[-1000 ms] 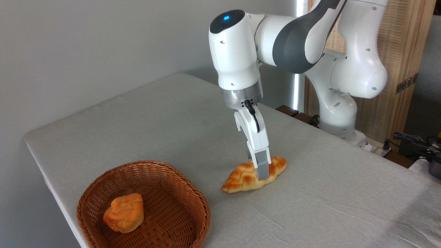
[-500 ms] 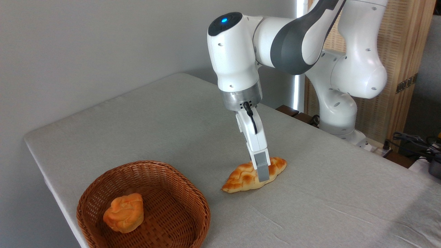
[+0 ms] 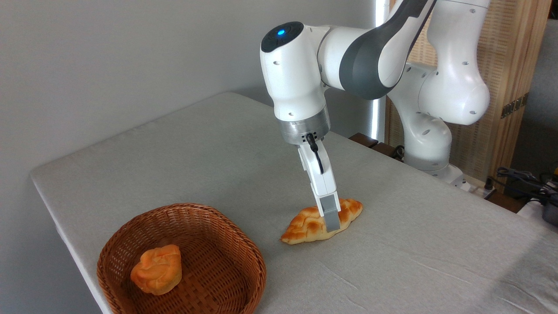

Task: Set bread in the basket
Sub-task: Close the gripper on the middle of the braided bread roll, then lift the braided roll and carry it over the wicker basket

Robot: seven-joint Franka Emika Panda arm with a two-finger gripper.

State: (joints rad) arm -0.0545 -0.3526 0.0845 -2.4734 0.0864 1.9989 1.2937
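Note:
The bread [image 3: 305,224], a long braided golden-brown loaf, lies flat on the grey table [image 3: 209,148] to the right of the basket. My gripper [image 3: 330,220] reaches down over the loaf's middle. Its near grey fingertip [image 3: 333,221] stands against the loaf's front side, almost down to the cloth. The far finger is hidden behind the loaf, so I cannot see whether the jaws press on it. The basket [image 3: 260,266], round reddish-brown wicker, sits at the table's front left corner, a small gap from the loaf.
A small orange bun [image 3: 157,269] lies inside the basket. The arm's white base [image 3: 429,152] stands at the table's back right, with cables [image 3: 523,179] and a wooden screen [image 3: 510,74] beyond. The table's left edge runs close by the basket.
The fingers have sunk a little lower around the loaf. The bread and basket have stayed in place.

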